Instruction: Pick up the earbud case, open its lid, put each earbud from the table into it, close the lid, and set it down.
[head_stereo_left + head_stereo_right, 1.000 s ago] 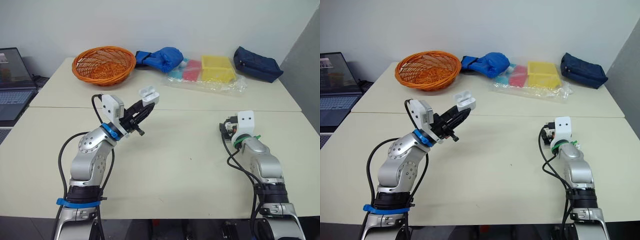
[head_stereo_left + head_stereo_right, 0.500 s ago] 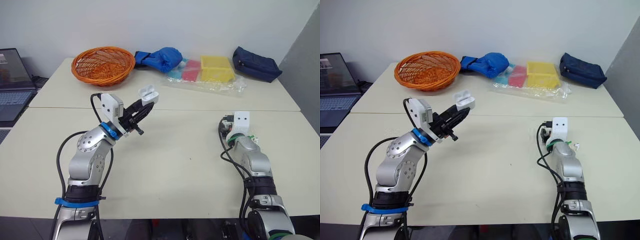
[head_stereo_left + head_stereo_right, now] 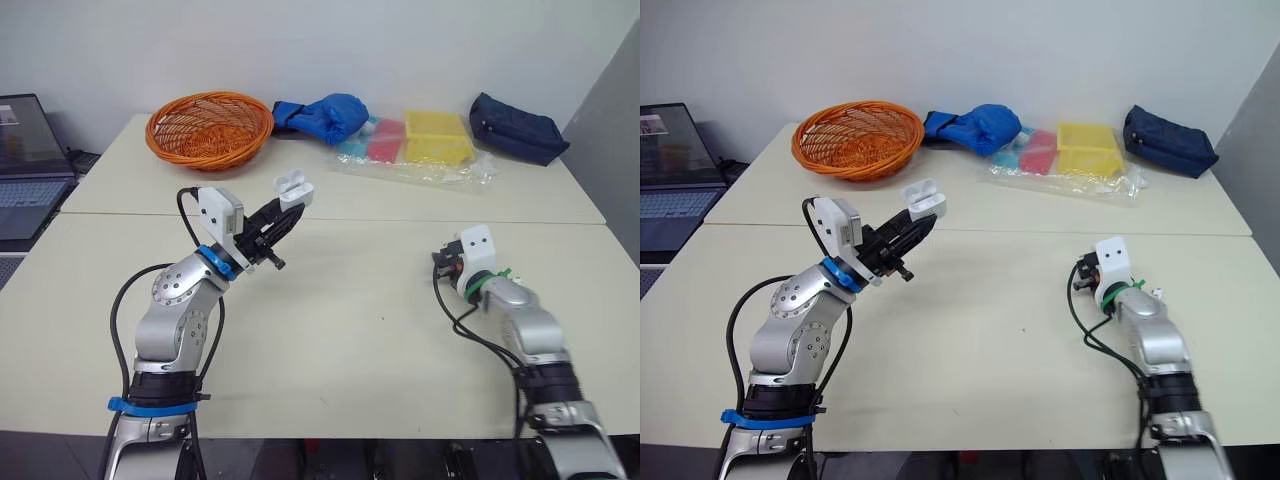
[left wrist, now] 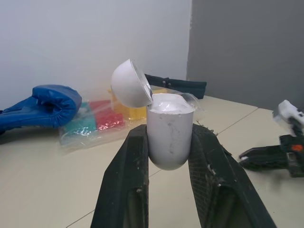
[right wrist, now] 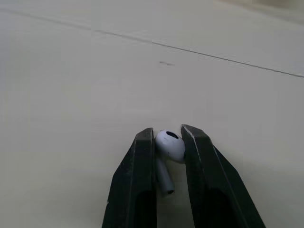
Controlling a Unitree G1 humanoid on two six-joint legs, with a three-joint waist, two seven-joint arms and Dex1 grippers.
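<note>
No text, label, brand or number can be read on anything. Some small marks are seen on the screen of the laptop [image 3: 20, 140] beside the worktop, but they are too small to be made out.

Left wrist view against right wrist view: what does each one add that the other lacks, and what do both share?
Left wrist view adds the left gripper shut on the white earbud case, its lid tipped open, with a blue glove and a dark pouch behind. Right wrist view adds the right gripper shut on one white earbud. Both share the beige table.
</note>
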